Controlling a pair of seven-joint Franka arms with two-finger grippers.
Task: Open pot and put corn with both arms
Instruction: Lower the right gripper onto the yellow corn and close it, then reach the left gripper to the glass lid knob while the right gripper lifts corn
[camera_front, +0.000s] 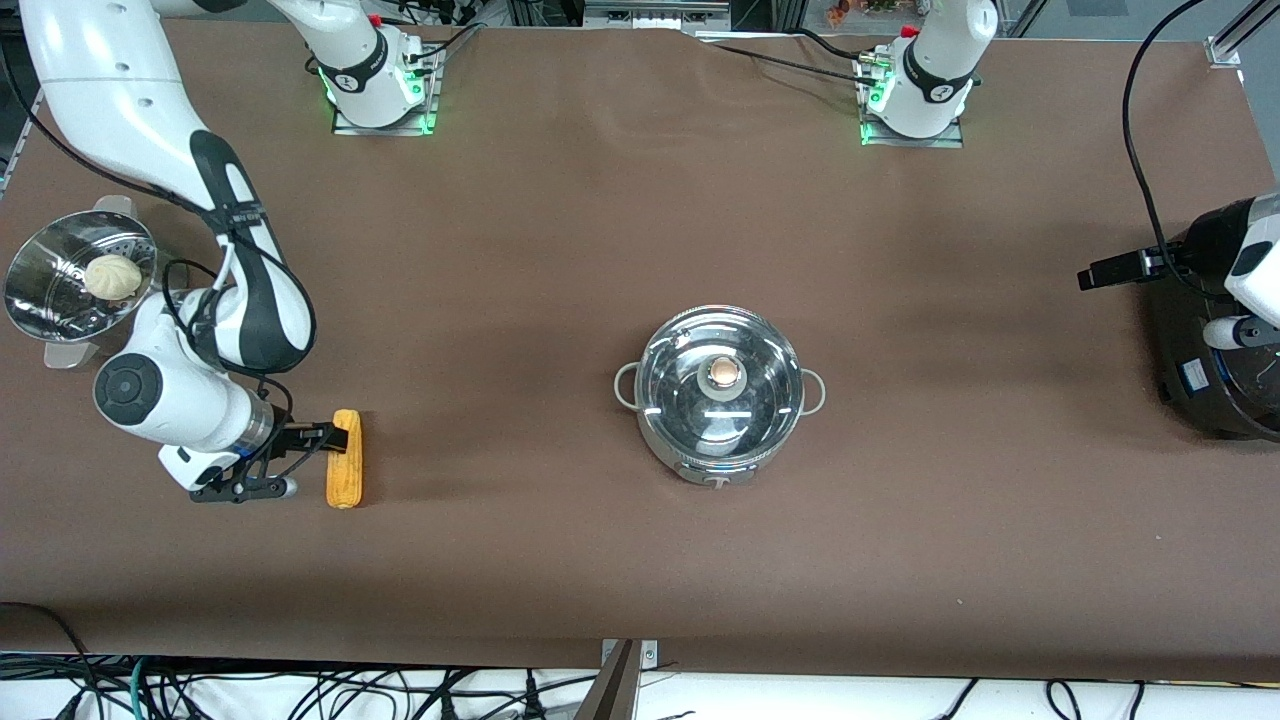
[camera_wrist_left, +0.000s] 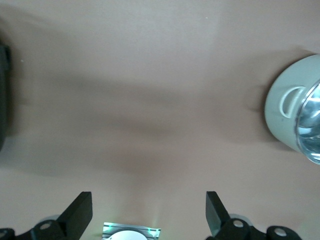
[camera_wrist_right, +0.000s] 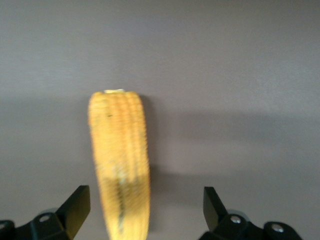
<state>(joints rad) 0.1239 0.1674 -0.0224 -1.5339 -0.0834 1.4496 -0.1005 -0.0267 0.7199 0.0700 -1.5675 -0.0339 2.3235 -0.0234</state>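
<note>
The corn cob (camera_front: 346, 459) is the thing lying nearest your front camera, flat on the brown tabletop (camera_front: 640, 560) toward the right arm's end, its length running toward and away from that camera. Your right tool (camera_front: 318, 452) is down at the cob, and in the right wrist view you can see both black fingers (camera_wrist_right: 75, 207) spread wide, with the cob (camera_wrist_right: 121, 172) lying between them, closer to one finger and touching neither.

A little farther from the front camera, around the middle of the tabletop, you have the stainless-steel pot (camera_front: 719, 400) with its two loop handles. The clear glass lid (camera_front: 720, 385) sits on it, tan knob (camera_front: 724, 373) at its centre. Pot and cob are well apart.

Your left tool (camera_front: 1100, 272) hangs over the tabletop at the left arm's end, beside the large black cooker (camera_front: 1215, 380). The left wrist view shows its fingers (camera_wrist_left: 80, 212) parted and holding nothing, with part of the pot (camera_wrist_left: 292, 107) at the edge of that view.

At the right arm's end, farther from the front camera than the cob, a steel steamer pot (camera_front: 75, 275) holds a white bun (camera_front: 112, 277).
</note>
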